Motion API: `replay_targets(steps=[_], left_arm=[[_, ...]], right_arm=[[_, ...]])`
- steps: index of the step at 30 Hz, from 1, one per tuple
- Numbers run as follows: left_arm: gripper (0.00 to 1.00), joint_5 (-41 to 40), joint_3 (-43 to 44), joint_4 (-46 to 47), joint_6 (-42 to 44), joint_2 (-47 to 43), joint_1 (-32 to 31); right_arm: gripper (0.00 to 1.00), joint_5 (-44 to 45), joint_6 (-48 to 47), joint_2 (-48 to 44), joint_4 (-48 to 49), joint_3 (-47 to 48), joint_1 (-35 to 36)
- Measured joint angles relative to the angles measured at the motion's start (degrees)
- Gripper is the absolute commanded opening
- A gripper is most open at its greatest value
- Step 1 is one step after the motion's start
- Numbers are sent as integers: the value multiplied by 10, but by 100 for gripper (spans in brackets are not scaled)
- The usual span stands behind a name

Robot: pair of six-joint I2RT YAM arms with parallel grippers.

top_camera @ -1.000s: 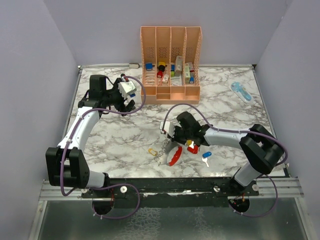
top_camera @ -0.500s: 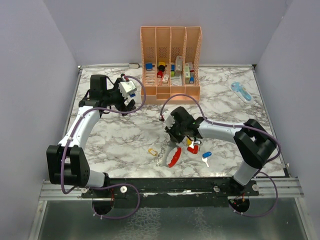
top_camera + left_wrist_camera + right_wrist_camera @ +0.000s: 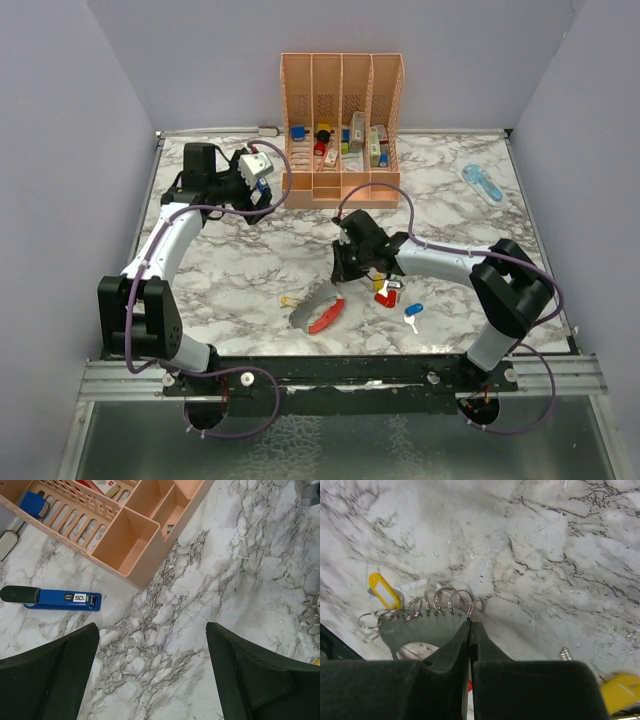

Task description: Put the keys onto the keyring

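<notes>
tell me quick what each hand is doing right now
left hand: open, holding nothing
right hand: closed, pinching the ring end of the small silvery metal keyring with the red strap

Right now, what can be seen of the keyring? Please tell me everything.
The keyring is a row of thin silvery metal rings, each threaded through a hole along the edge of a flat grey band, with a red strap loop. The jaws of the right gripper are shut on the end ring; the other rings trail away in a curve over the marble table, casting a shadow. A yellow tag sits at the far end; whether it is hooked on I cannot tell. From above, the strap lies near the table's front edge.
</notes>
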Motion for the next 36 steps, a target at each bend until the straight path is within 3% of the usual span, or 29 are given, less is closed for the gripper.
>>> replay_targets(steps=[10, 14, 17, 26, 36], left_arm=[[91, 4, 7, 8, -22, 16, -2], [91, 4, 6, 9, -23, 16, -9], [91, 3, -3, 12, -23, 16, -18], [91, -3, -30, 12, -21, 16, -59], [91, -15, -39, 21, -23, 16, -61]], right_arm=[[1, 44, 166, -3, 44, 0, 0], [20, 51, 191, -5, 59, -24, 0], [25, 51, 192, -15, 57, -50, 1], [30, 58, 105, -91, 36, -52, 3], [30, 33, -58, -96, 36, -47, 4]])
